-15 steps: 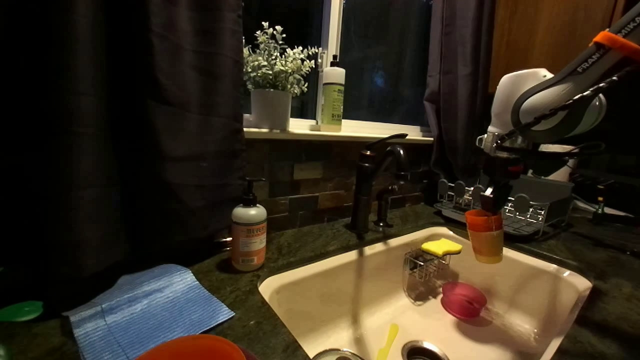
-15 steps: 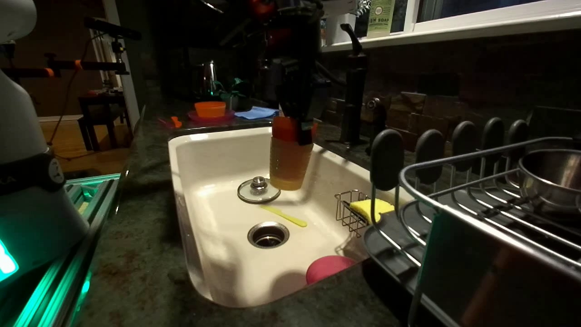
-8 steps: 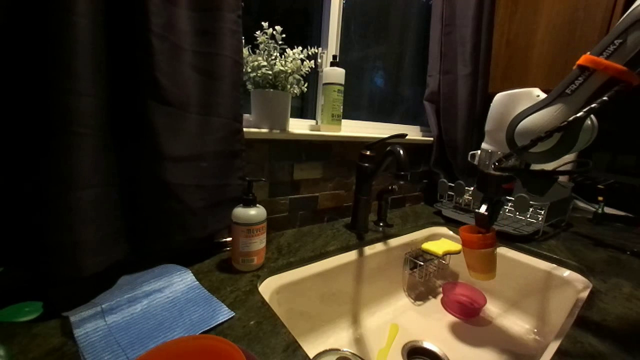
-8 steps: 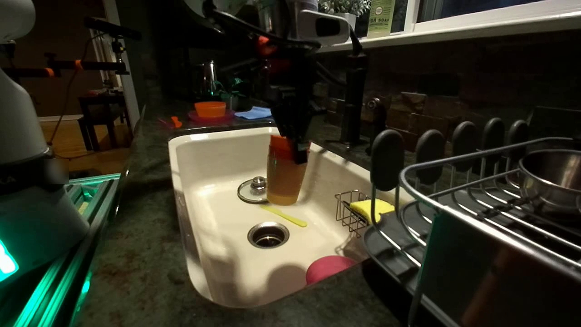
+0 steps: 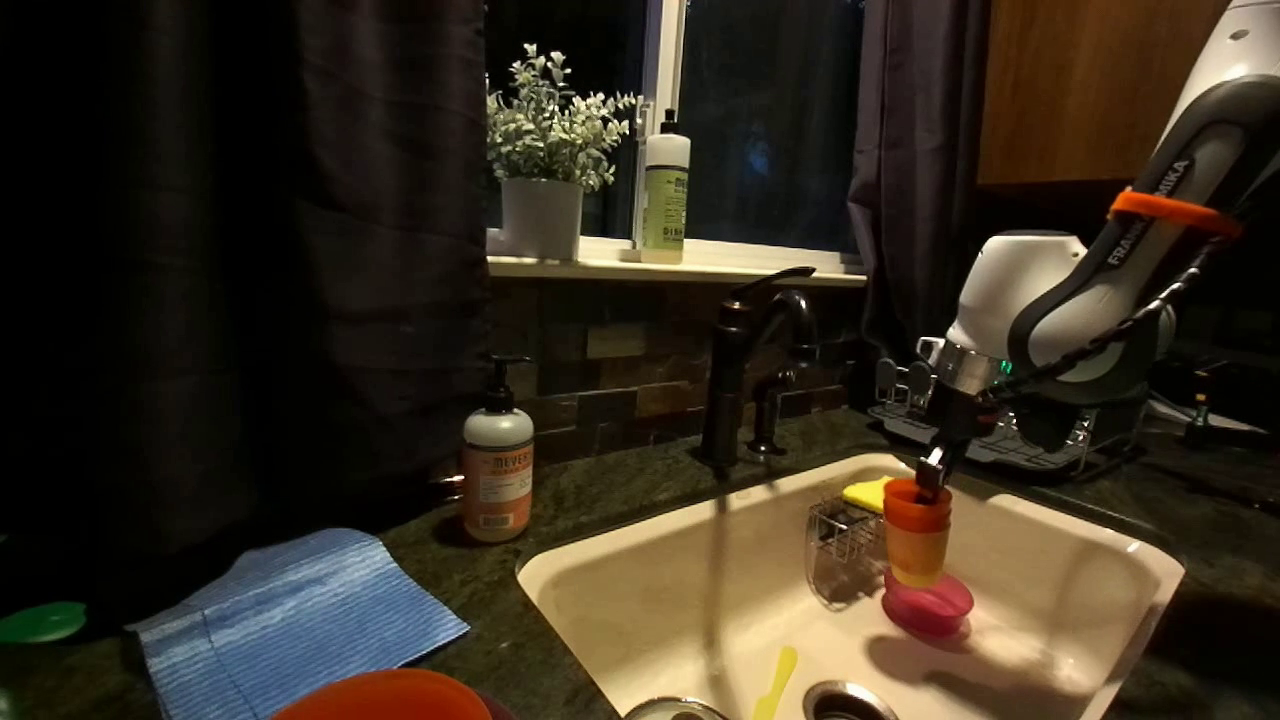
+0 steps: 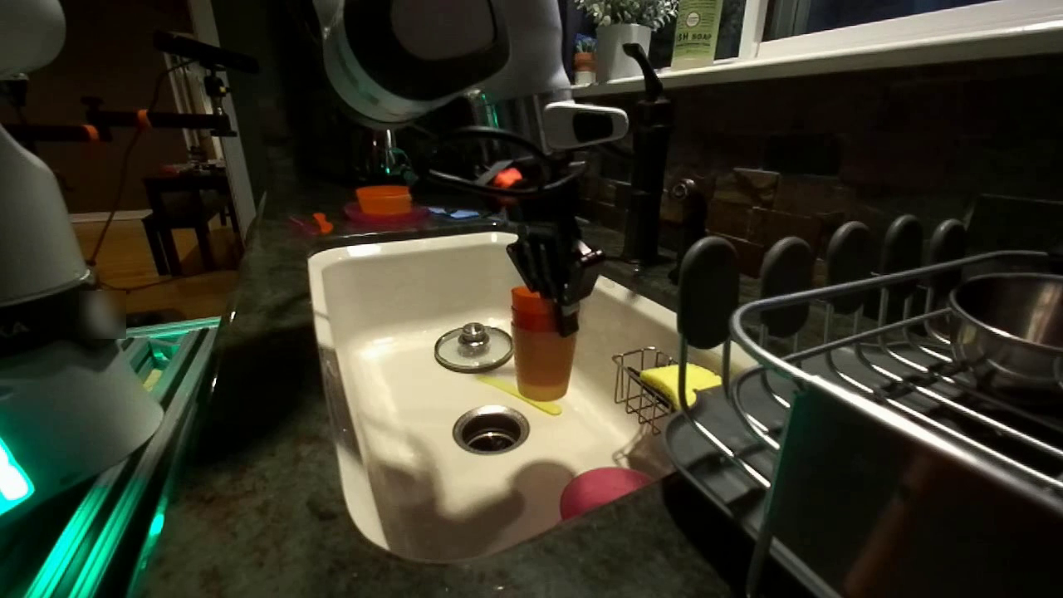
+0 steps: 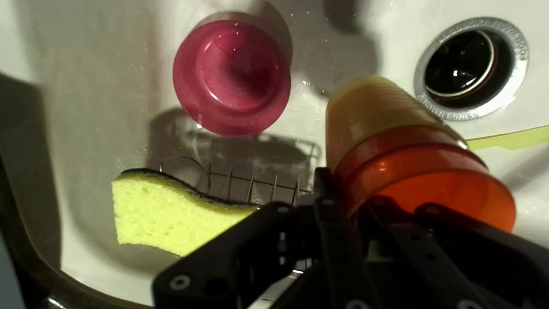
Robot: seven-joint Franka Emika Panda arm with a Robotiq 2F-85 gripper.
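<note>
I have the end effector (image 5: 929, 490) pinching the wall of a nested cup stack (image 6: 543, 361), one finger inside the mouth, one outside; orange at the rim, amber below. Stack hangs roughly upright in the air over the sink (image 5: 660, 600), above its bottom. In the sink I see a pink bowl (image 7: 231, 77), a yellow sponge (image 7: 167, 210) on a wire caddy (image 6: 631, 390), a yellow knife (image 5: 778, 680) lying between drain (image 6: 491, 430) and glass lid (image 6: 474, 345). Counter (image 6: 249, 465) around it carries a drying rack (image 6: 872, 411) with steel pot (image 6: 1017, 324), soap bottle (image 5: 498, 475), blue cloth (image 5: 300, 615), orange bowl (image 6: 384, 199) on pink plate (image 6: 417, 214).
</note>
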